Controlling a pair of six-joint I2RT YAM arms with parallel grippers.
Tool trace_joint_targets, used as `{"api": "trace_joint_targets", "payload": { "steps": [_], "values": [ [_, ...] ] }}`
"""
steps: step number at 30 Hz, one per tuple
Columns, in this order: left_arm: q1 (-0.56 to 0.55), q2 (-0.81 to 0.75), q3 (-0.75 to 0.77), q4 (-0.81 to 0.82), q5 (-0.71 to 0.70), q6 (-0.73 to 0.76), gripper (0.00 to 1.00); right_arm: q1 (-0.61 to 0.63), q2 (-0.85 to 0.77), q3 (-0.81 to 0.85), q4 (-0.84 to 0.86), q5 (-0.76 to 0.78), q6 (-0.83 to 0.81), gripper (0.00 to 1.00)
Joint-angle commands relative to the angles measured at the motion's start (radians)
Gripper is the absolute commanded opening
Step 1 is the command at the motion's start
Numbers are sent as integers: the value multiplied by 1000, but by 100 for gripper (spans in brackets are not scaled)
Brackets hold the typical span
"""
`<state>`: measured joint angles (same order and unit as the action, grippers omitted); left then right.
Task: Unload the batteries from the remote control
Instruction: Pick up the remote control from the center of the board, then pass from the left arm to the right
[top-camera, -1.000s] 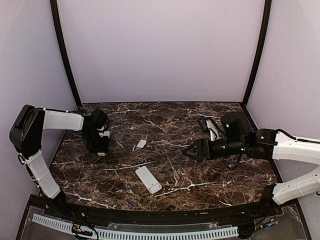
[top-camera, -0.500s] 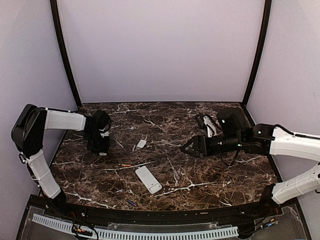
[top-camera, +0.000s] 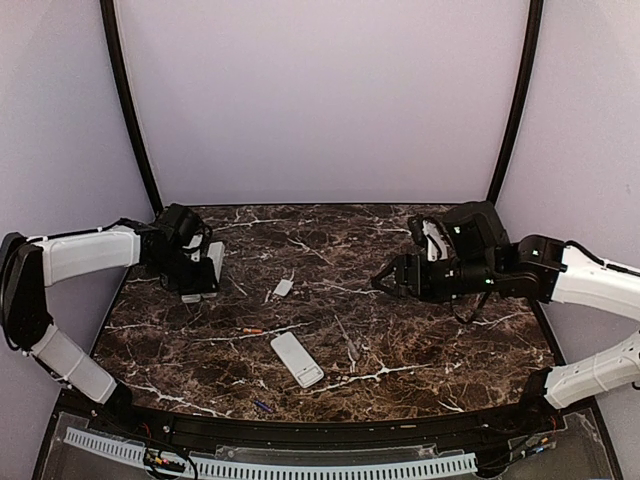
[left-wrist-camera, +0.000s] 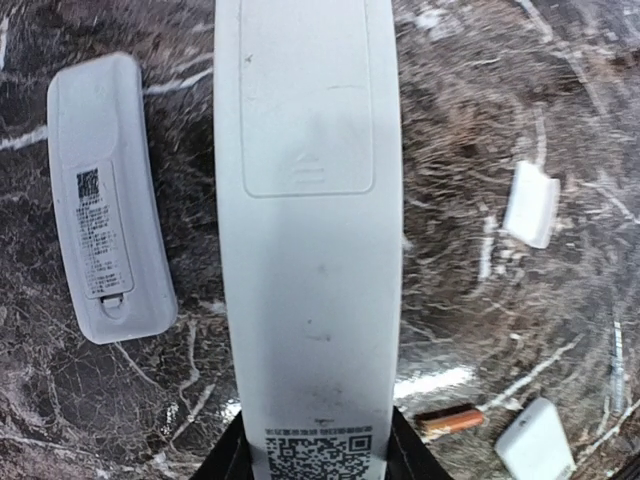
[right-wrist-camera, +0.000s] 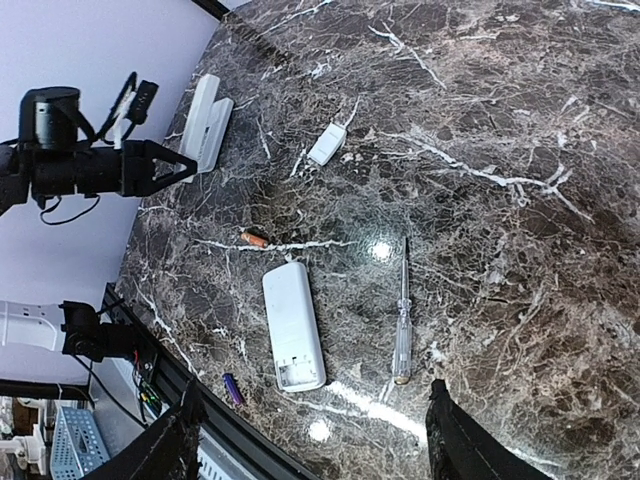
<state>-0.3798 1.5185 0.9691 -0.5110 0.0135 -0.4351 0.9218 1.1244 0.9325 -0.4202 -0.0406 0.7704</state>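
My left gripper is shut on the QR-code end of a white remote control, held back side up above the table at the far left, its battery cover in place. A second remote lies beside it. A third remote lies at centre front with its battery bay uncovered. An orange battery rests left of it and a purple battery near the front edge. My right gripper hovers open at the right, holding nothing.
A small white cover lies between the two arms. A clear-handled screwdriver lies right of the centre remote. Black frame posts and lilac walls close the table on three sides.
The left jaws closed on the remote and the left arm rose, lifting it. The right gripper rose and drew slightly toward the rear, staying open.
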Motion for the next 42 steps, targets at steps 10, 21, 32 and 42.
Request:
{"api": "trace_joint_targets", "payload": {
  "steps": [10,21,32,42],
  "values": [
    [-116,-248,35,-32,318,230,0,-4,2,146,-157,-66,27,76],
    [-340,-253,60,-29,408,325,0,-13,5,164,-114,-236,-40,78],
    [-619,-236,-19,63,175,252,0,-135,146,155,53,-586,-67,80],
    [-725,-156,60,25,78,262,0,-134,187,91,66,-643,-47,78]
  ]
}}
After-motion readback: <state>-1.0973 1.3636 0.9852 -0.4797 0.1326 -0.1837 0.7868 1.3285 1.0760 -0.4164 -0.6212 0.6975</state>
